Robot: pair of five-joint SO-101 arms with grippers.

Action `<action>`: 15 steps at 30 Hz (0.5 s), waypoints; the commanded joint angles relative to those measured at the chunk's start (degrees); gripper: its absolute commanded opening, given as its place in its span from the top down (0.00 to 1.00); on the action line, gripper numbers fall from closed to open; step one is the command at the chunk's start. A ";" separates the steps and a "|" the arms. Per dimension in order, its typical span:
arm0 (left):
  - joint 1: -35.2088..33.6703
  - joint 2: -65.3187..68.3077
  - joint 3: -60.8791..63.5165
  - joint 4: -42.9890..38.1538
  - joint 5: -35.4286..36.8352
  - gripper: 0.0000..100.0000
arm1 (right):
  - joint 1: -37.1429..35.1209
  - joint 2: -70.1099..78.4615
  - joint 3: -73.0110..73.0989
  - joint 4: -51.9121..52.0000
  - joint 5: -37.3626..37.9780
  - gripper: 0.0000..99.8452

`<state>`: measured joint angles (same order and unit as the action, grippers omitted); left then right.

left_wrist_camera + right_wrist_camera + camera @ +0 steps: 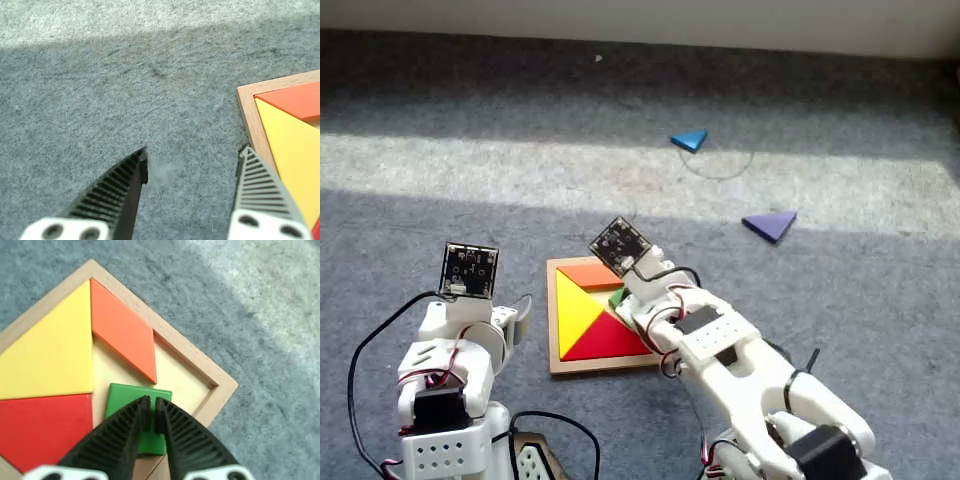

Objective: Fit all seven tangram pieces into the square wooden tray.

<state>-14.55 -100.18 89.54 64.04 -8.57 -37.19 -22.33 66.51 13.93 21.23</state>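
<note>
Green square under your right gripper [151,407]; two small triangles are out on the carpet.

The wooden tray [220,385] lies in front of both arms; in it are the yellow triangle [55,355], the red triangle [45,425], the orange slanted piece [122,332] and the green square [125,395]; bare tray floor shows between the green square and the far right corner; the purple triangle [771,225] and the blue triangle [691,140] lie well beyond the tray, on your right arm's side, so I think that arm is nearer; your right gripper's fingers are almost together, tips on the green square; your left gripper [195,150] is spread wide, holding nothing, just beside the tray's edge.
</note>
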 commanded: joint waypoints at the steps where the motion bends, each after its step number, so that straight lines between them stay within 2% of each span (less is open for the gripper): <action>1: 0.66 -0.66 -0.31 -0.70 -0.35 0.71 | -0.48 4.79 -4.00 -1.36 0.53 0.97; 4: 0.66 -0.66 -0.31 -0.70 -0.35 0.71 | -1.27 4.88 -4.26 0.57 0.62 0.97; 11: 0.66 -0.66 -0.31 -0.70 -0.35 0.71 | -1.10 -0.84 -6.46 15.60 0.79 0.97; 15: 0.66 -0.66 -0.31 -0.70 -0.35 0.71 | -1.10 -2.86 -6.55 19.74 7.03 0.97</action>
<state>-14.55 -100.18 89.54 64.04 -8.57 -37.89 -22.24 61.58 29.58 23.34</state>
